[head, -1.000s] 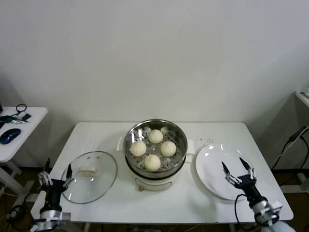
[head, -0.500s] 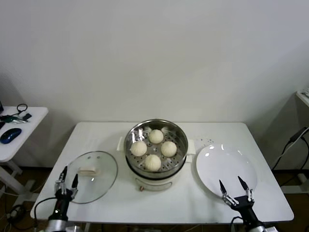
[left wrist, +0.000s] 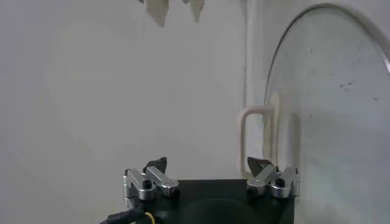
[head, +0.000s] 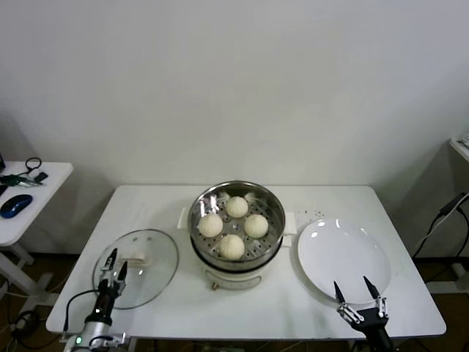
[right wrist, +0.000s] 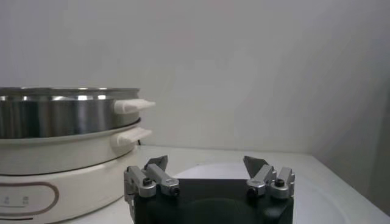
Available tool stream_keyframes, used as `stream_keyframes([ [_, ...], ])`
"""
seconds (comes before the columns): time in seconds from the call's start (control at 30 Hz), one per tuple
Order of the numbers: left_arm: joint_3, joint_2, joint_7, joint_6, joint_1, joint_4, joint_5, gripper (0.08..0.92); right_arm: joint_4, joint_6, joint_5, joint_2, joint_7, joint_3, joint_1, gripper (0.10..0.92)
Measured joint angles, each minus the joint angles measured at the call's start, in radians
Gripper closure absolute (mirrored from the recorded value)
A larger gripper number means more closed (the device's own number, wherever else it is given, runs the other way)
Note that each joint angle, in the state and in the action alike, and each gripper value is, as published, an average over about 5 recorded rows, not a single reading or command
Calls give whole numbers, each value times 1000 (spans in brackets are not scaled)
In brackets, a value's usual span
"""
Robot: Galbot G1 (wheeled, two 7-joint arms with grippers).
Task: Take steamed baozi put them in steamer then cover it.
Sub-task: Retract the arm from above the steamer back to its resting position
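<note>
- Four steamed baozi [head: 234, 226] inside steamer [head: 236, 218], mid-table, uncovered.
- Cover [head: 136, 268] flat on table left of steamer, handle [head: 135, 258] up.
- White plate [head: 343, 260] right of steamer, bare.
- Left gripper [head: 113, 265] at cover's near-left rim, fingers spread, holding nothing; arm cut off by frame edge.
- Right gripper [head: 359, 295] at plate's near edge, spread, holding nothing; body mostly cut off.
- Baozi hidden behind steamer wall in right wrist view.

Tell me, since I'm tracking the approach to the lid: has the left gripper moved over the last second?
Yes. The left gripper, open, has shifted from off the table's left edge in over the near rim of the glass lid, toward its handle.
</note>
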Motion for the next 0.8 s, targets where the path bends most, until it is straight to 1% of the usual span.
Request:
stream_keyframes([
  [0.2,17,-4,13,7,-60,49,10,177,22,5,-3,11,-1,9,-19,203],
  [0.3,25,-6,17,13,-80,68,16,194,32,7,-5,15,-2,11,-27,203],
  [0.4,30,-10,22,16,-91,85,23,260,40,8,-8,17,-3,13,-32,203],
  [0.8,41,-23,40,26,-114,122,46,606,69,7,-14,19,-5,15,-39,203],
])
